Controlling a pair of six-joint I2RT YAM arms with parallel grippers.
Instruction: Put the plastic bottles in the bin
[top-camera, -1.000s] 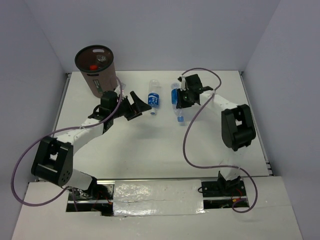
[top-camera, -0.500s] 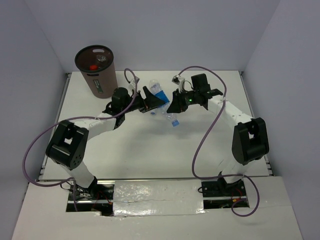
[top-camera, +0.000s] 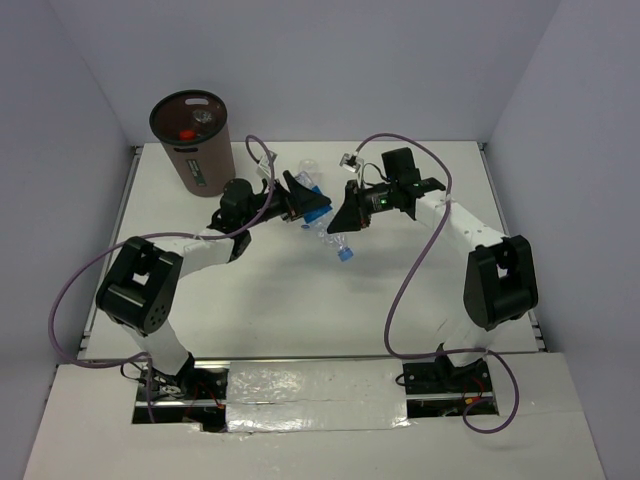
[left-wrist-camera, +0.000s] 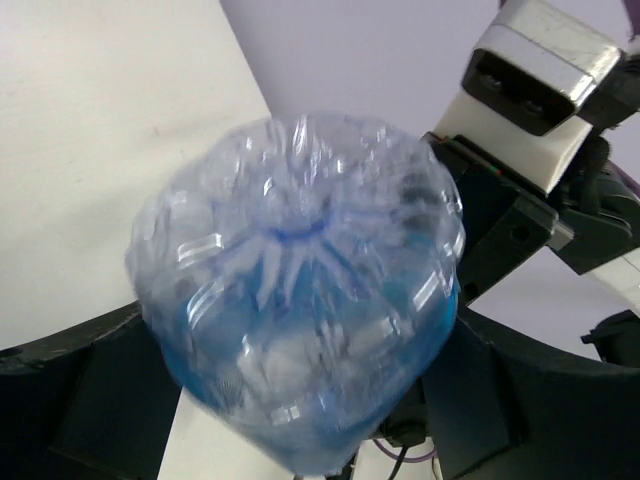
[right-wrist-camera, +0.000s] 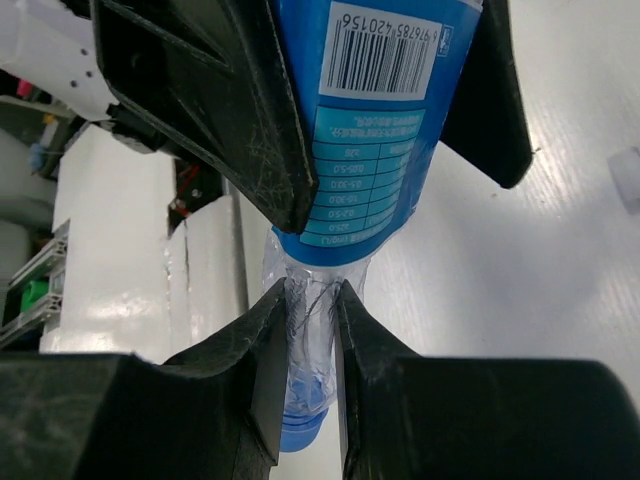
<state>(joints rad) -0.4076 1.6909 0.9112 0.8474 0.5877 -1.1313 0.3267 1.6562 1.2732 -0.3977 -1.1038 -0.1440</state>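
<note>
right gripper (right-wrist-camera: 312, 300): clamped on the neck of the blue-label bottle (right-wrist-camera: 375, 120), now lifted
left gripper (top-camera: 308, 203): swung right from the bin (top-camera: 205, 160), jaws now flank the bottle body; can't tell if gripping yet
bin: far left, well apart
you: mid-handover, keep the right grip for now

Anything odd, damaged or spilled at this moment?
Yes: the blue-label bottle looks squeezed and creased at its neck, where the right gripper pinches it, while the left gripper straddles its body. No spill is visible.
</note>
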